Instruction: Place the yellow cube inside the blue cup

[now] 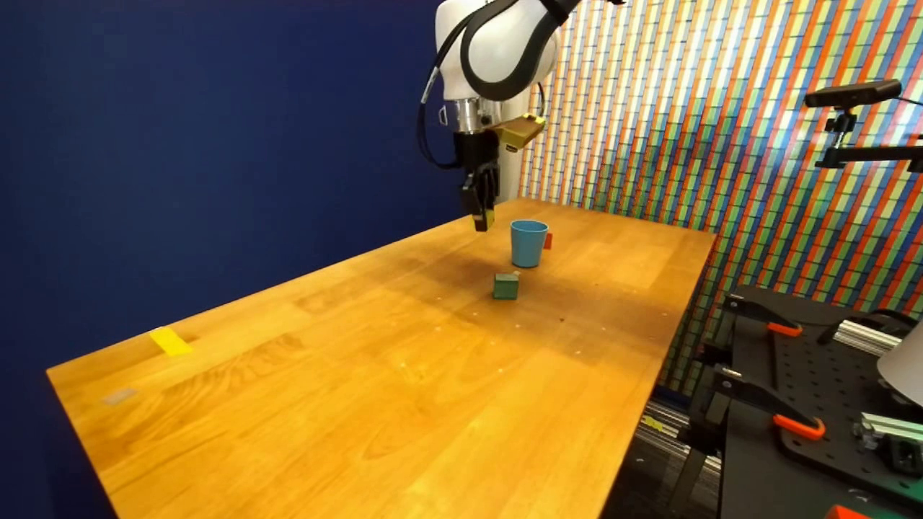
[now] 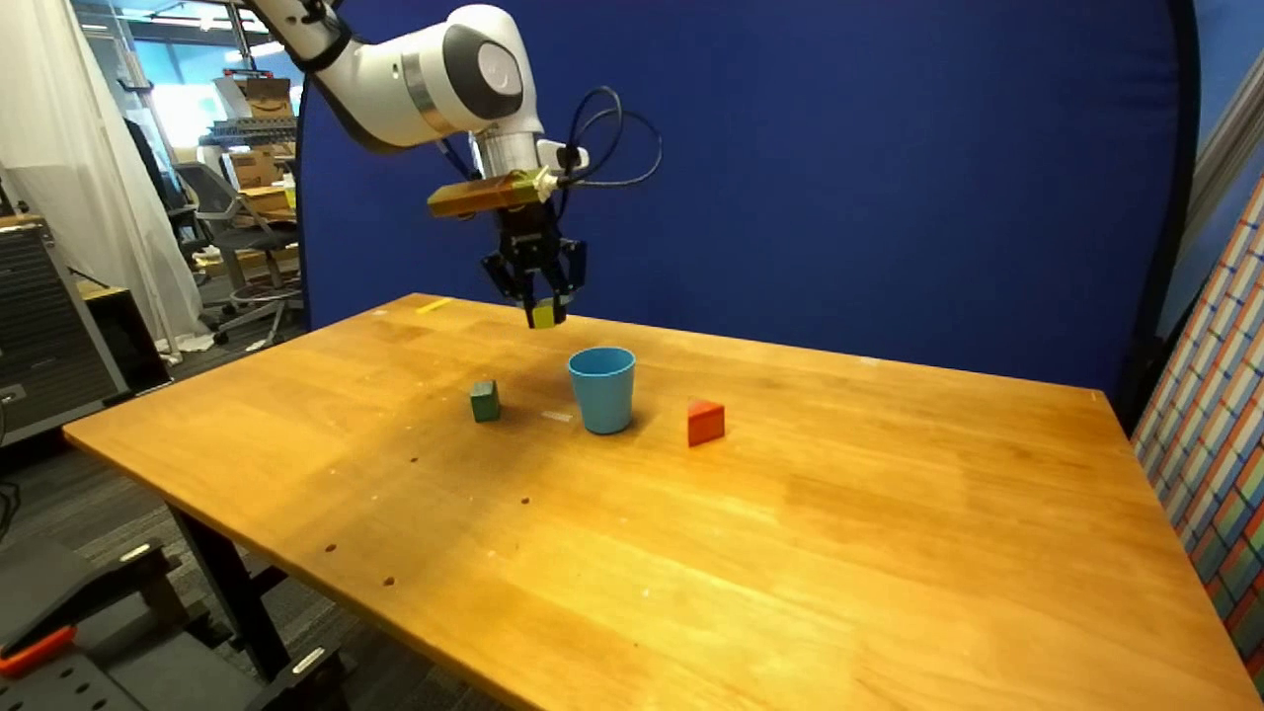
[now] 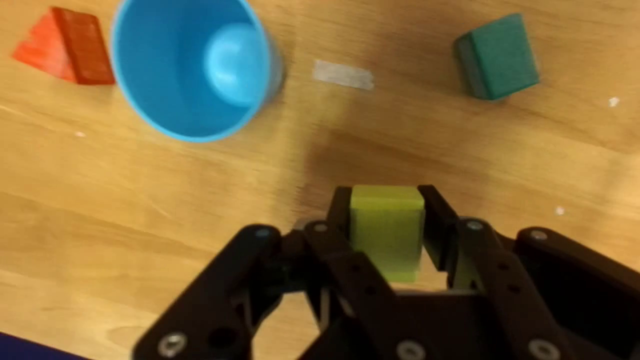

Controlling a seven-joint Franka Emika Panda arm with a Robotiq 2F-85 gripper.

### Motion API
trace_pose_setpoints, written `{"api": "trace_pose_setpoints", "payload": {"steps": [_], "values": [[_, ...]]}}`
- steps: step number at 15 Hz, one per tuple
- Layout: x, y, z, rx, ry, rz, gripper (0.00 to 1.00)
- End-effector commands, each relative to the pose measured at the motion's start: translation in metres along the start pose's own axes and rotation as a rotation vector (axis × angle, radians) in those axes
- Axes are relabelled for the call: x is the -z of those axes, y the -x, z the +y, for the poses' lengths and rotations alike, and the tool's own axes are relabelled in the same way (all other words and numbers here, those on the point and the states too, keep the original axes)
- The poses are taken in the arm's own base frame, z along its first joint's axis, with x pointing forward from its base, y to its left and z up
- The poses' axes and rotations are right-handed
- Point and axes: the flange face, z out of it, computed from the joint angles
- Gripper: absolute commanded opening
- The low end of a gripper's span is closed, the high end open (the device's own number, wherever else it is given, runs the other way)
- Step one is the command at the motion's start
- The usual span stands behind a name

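Gripper [image 3: 387, 212] has the yellow cube [image 3: 387, 232]. Fingers [image 3: 341, 210] clamped on it, one per side, cube right at the tips. Cube is up off the table [image 2: 839, 523], outside the blue cup [image 3: 160, 70]. 12 = up in each view.

Wrist view: cup at 10 o'clock from the cube, near it, so the grip is off to the side of the cup's mouth. Cup upright, part of its inner floor showing. Green cube [image 3: 502, 57] on the table at 1 o'clock from the yellow one. Red block [image 3: 70, 47] at 9 to 10 o'clock from the cup, just beside it. Pale strip [image 3: 343, 75] flat on the table at 3 o'clock from the cup, between it and the green cube. Nearest gripper parts are a bit blurred.

In an exterior view the cup [image 2: 601, 400] is at 5 o'clock from the held cube, green cube at 7. Red block is between 3 and 4 o'clock from the cup, table showing between them, so apart. Arm [image 2: 390, 94] is at 11 o'clock from the gripper; dark blue backdrop [image 2: 839, 178] stands behind the table.

In an exterior view the cup [image 1: 527, 249] is at 4 o'clock from the gripper, red block peeking out behind it at 3. Only a sliver of the yellow cube shows past the finger there. Yellow strip [image 1: 171, 341] lies on the table at 8 o'clock from the gripper.
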Motion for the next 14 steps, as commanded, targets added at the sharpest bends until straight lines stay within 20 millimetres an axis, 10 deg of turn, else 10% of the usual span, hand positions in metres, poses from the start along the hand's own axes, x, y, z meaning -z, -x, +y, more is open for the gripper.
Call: {"api": "trace_pose_setpoints", "payload": {"steps": [1,9,10,14], "values": [[0.025,0.025,0.043,-0.132,0.029,0.017,0.16],[-0.006,0.057,0.091,-0.290,0.004,-0.052,0.18],[-0.009,0.059,0.094,-0.296,0.000,-0.053,0.62],[-0.012,0.065,0.099,-0.312,-0.007,-0.069,0.84]]}}
